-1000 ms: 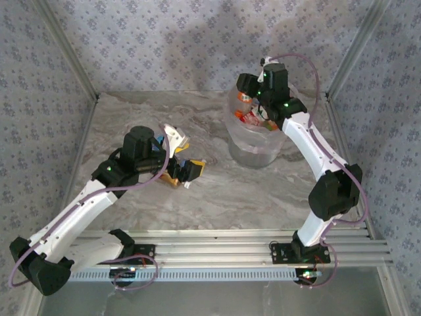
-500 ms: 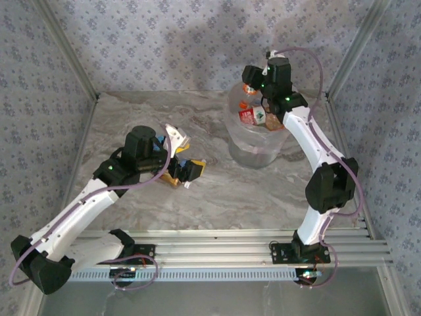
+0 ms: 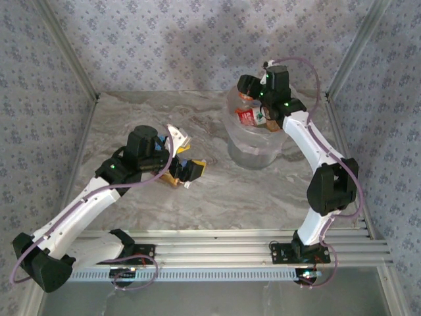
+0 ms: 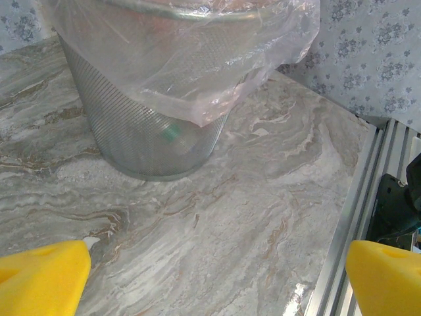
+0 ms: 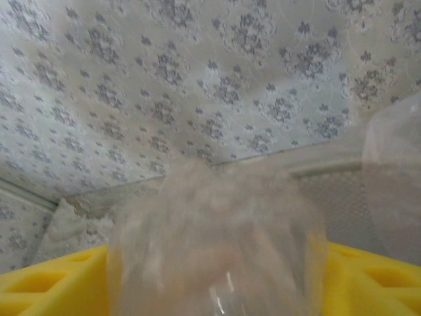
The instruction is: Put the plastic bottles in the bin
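Observation:
The bin (image 3: 253, 151) stands at the back right of the marble table, and its meshed wall and bag liner (image 4: 151, 131) rise in the left wrist view. Bottles with red and orange labels (image 3: 253, 117) lie inside it. My right gripper (image 3: 247, 89) hovers over the bin's far rim, opening around a clear plastic bottle (image 5: 217, 243) whose ribbed base bulges between the yellow fingers (image 5: 52, 283). My left gripper (image 3: 187, 168) hangs high over the table left of the bin. It is open, with bare marble between its yellow fingertips (image 4: 39, 276).
An aluminium rail (image 4: 368, 197) runs along the table's near edge, beside the left gripper's right finger. Patterned walls (image 3: 197, 39) enclose the table on three sides, close behind the bin.
The right gripper lifted with its bottle half a second ago and has come back down and slightly left over the bin. The bottles in the bin shifted a little. The left arm barely moved.

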### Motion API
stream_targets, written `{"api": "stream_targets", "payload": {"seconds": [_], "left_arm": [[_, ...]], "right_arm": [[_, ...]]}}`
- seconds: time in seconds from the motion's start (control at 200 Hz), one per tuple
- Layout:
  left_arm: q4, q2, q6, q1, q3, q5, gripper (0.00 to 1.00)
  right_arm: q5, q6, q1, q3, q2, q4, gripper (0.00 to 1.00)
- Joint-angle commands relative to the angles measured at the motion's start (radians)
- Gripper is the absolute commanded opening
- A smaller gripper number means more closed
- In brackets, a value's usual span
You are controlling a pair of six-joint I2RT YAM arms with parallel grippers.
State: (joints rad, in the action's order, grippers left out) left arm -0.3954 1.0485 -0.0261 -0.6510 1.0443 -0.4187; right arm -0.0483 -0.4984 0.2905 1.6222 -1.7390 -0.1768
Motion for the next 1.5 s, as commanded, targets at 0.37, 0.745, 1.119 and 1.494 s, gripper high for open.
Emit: {"api": "stream_targets", "payload": {"seconds": [0.37, 0.745, 1.119, 1.494], "left_arm": [[-0.011, -0.004, 0.014, -0.006, 0.012, -0.017, 1.0], [-0.014, -0.003, 0.014, -0.006, 0.011, -0.009, 1.0], [-0.014, 0.0, 0.016, -0.006, 0.012, -0.009, 1.0], [-0.02, 0.0, 0.013, -0.007, 0.014, 0.029, 1.0]], "right_arm": [[0.271, 0.104, -0.007, 0.066, 0.158, -0.253, 0.76], [-0.037, 0.126, -0.026, 0.272, -0.04, -0.323, 0.59], [0.229, 0.182, 0.004, 0.237, -0.063, -0.473, 0.52], [0.053, 0.209, 0.012, 0.275, 0.031, -0.428, 0.55]]}}
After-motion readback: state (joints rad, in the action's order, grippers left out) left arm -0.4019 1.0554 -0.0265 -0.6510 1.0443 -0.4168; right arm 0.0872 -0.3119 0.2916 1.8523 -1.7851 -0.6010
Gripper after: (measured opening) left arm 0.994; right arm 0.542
